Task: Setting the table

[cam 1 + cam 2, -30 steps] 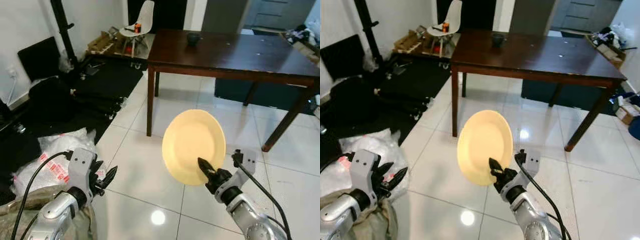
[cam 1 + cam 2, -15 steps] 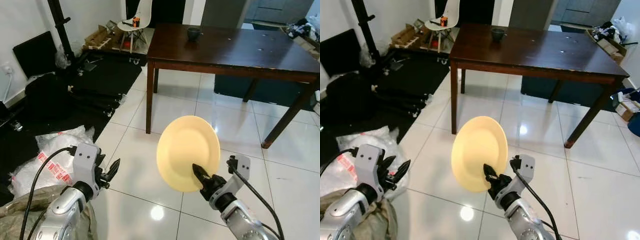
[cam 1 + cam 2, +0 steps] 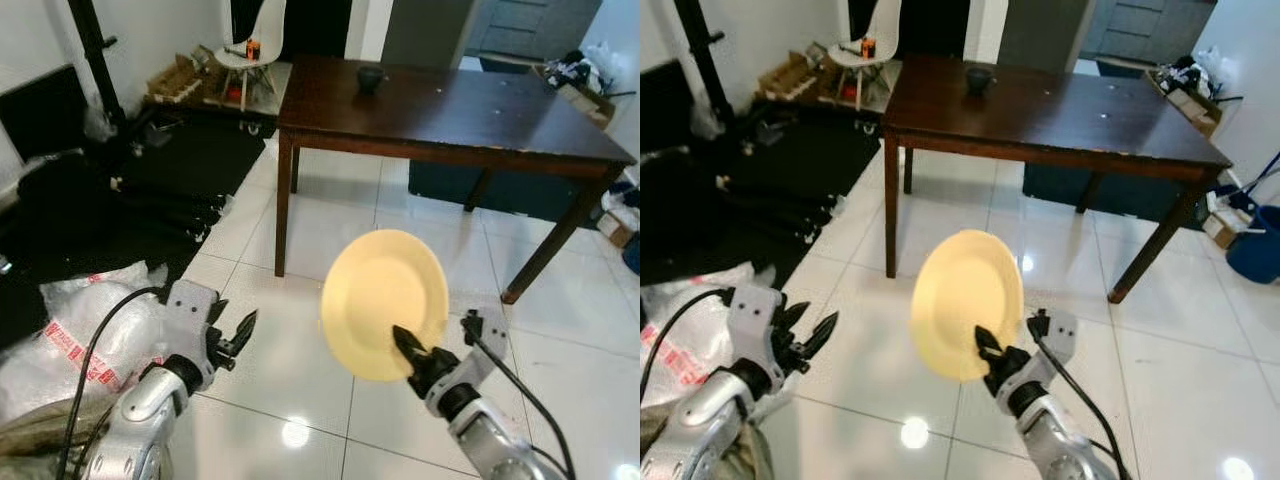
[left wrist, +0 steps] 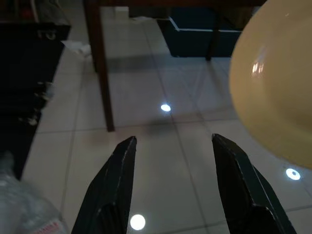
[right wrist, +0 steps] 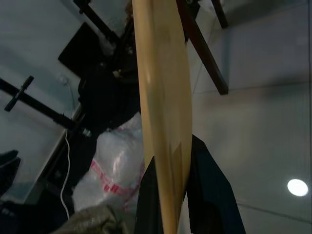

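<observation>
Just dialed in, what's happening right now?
The robot stands on the tiled floor a little way short of the dark wooden table. Its right gripper is shut on the lower edge of a yellow plate, holding it upright and on edge in the air. The left gripper is open with nothing between its fingers. A small dark cup sits near the table's far edge. The plate is not yet on the table.
</observation>
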`<state>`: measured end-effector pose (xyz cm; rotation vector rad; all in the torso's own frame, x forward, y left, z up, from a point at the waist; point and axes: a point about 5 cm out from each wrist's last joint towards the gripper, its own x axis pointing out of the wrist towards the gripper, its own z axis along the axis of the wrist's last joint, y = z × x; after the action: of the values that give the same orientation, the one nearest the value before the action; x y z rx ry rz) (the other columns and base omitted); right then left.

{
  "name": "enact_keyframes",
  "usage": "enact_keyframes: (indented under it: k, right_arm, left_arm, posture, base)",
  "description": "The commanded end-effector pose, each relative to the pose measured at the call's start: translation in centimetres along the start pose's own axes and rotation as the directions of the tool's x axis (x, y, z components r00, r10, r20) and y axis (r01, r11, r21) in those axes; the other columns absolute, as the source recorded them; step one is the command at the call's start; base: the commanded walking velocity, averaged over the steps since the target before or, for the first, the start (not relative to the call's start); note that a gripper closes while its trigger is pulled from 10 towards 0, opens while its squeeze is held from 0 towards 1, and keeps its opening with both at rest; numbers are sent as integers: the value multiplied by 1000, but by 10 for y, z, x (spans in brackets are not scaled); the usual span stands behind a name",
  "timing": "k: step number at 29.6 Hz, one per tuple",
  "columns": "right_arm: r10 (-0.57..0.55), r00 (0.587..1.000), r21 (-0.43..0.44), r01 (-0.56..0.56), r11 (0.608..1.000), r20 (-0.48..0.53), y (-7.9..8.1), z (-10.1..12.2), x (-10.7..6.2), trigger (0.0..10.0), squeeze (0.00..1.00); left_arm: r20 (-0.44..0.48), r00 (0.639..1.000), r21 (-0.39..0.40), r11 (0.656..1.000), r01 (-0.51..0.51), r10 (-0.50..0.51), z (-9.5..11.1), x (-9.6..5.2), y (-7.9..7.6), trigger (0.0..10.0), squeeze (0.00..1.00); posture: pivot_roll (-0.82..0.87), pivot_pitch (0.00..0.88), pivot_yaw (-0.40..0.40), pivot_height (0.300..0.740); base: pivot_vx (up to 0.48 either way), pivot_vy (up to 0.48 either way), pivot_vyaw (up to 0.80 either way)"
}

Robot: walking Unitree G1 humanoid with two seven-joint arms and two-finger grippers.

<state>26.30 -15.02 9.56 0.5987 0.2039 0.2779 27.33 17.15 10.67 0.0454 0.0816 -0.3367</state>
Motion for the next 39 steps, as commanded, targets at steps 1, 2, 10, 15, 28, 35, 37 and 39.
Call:
enact_keyframes:
  k: [1,2,10,15,28,35,37,39]
  right_arm:
    - [0,1000,1,0,1000,1,0,0,-1,10000,0]
    - [-1,1000,0,1,1000,1,0,0,-1,10000,0]
    - [0,1000,-2,0,1000,1,0,-1,-2,10000,0]
    - [1,1000,-6,-1,1000,4,1,-1,-1,10000,0]
    - [4,1000,-3,-4,1000,13,2,0,1,10000,0]
    - [10,1000,-3,-10,1000,21,4,1,2,10000,0]
    - [11,1000,-3,-11,1000,25,5,1,2,10000,0]
    - [11,1000,-3,-11,1000,26,5,2,2,10000,0]
  left_arm:
    - [-9,1000,-1,1000,9,-9,-3,1,-2,10000,0]
    - [-9,1000,0,1000,11,-11,-3,2,-2,10000,0]
    - [-9,1000,4,1000,16,-16,-3,2,-2,10000,0]
    - [-8,1000,8,1000,24,-24,-3,3,-3,10000,0]
    - [-4,1000,11,1000,29,-29,-2,5,-2,10000,0]
    - [0,999,11,999,35,-35,-1,6,-3,10000,0]
    - [2,999,11,999,38,-38,0,7,-3,10000,0]
    - [4,999,11,999,39,-39,0,8,-4,10000,0]
  posture:
    - [-17,6,31,740]
    - [-17,5,32,740]
    - [-18,5,35,740]
    - [-17,6,37,740]
    - [-20,3,44,740]
    - [-23,4,47,740]
    - [-23,3,48,740]
    - [-23,3,49,740]
  base:
    - [472,0,-781]
    - [472,0,-781]
    - [472,0,-688]
    - [472,0,0]
    - [472,0,0]
    - [472,0,0]
    - [472,0,0]
    - [472,0,0]
